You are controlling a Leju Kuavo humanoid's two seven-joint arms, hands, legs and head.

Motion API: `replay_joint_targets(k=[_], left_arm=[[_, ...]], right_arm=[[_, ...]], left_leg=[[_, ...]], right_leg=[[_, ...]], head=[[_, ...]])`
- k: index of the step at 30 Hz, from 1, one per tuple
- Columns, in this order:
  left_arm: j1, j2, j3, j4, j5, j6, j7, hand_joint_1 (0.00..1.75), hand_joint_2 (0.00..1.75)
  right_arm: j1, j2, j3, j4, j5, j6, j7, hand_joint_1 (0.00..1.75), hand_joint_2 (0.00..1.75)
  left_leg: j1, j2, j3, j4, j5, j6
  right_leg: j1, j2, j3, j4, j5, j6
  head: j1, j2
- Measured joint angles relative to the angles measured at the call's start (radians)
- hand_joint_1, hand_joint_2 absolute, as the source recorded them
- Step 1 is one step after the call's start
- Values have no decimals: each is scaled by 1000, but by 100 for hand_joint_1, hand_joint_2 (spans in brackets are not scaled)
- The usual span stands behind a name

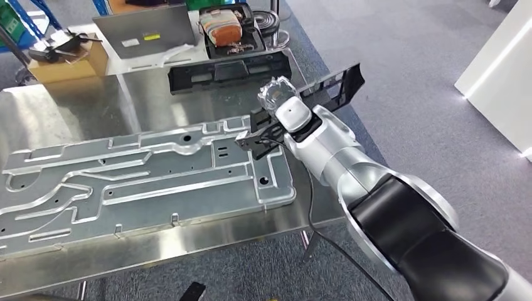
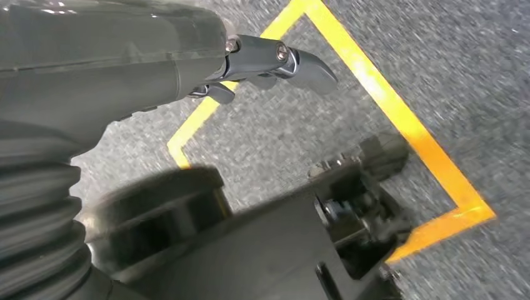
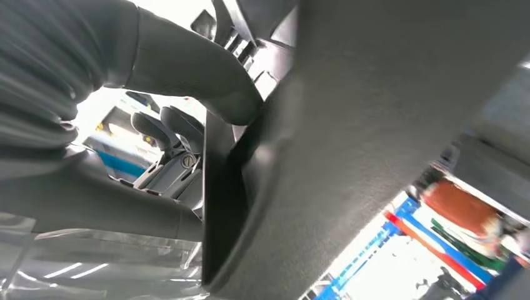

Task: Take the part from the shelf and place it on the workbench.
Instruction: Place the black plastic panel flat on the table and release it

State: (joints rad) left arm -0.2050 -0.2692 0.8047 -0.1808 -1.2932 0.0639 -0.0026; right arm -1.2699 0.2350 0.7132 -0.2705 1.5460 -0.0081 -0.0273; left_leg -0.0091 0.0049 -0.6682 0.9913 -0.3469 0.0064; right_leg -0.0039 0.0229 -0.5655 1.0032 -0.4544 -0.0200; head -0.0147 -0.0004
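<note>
In the head view my right hand grips a long black plastic part above the right end of the steel workbench. The part slants from a low end near the big aluminium panel up and out past the bench's right edge. Close up in the right wrist view, the thumb presses on the dark part and the other fingers wrap behind it. My left hand hangs over grey carpet, its fingers open with nothing in them.
A second black part lies across the bench behind the panel. Further back stand a grey laptop-like case, an open black tool case and a cardboard box. Yellow floor tape marks the carpet. A white cabinet stands far right.
</note>
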Motion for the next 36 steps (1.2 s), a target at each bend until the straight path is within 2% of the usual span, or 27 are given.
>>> replay_joint_targets(k=[2,4,8,13,22,33,36], left_arm=[[0,0,3,0,-2,0,0,0,175],[-1,0,5,0,-4,1,1,0,175],[-3,-2,8,0,-5,4,1,0,175],[-3,-5,19,0,8,11,-5,0,175],[1,-5,31,0,12,14,-9,0,175],[1,-5,35,0,-10,23,2,0,175],[1,-6,35,0,-17,23,6,0,175]], right_arm=[[2,13,11,2,0,0,-1,175,175],[4,28,22,4,0,0,-6,175,175],[7,65,47,7,0,1,-18,175,175],[14,92,79,0,-4,4,-28,175,175],[39,106,183,-32,-140,-5,-41,175,175],[74,111,333,-80,-281,-44,-73,175,175],[82,111,392,-92,-329,-81,-95,175,175]], left_leg=[[0,-3,4,-5,7,0],[0,-8,4,-6,11,-2],[-2,-12,1,-5,4,7],[-3,-14,1,-4,1,12],[-3,-14,1,-3,3,15],[-3,-13,1,-3,4,15],[-3,-13,1,-3,4,15]], right_leg=[[3,0,1,2,-8,4],[4,-5,3,2,-11,2],[2,-9,7,-9,-14,5],[1,-12,10,-14,-16,8],[1,-12,10,-14,-12,15],[1,-12,10,-13,-12,15],[1,-12,10,-13,-13,15]], head=[[0,0],[0,0],[0,0],[0,0],[0,0],[0,0],[0,0]])
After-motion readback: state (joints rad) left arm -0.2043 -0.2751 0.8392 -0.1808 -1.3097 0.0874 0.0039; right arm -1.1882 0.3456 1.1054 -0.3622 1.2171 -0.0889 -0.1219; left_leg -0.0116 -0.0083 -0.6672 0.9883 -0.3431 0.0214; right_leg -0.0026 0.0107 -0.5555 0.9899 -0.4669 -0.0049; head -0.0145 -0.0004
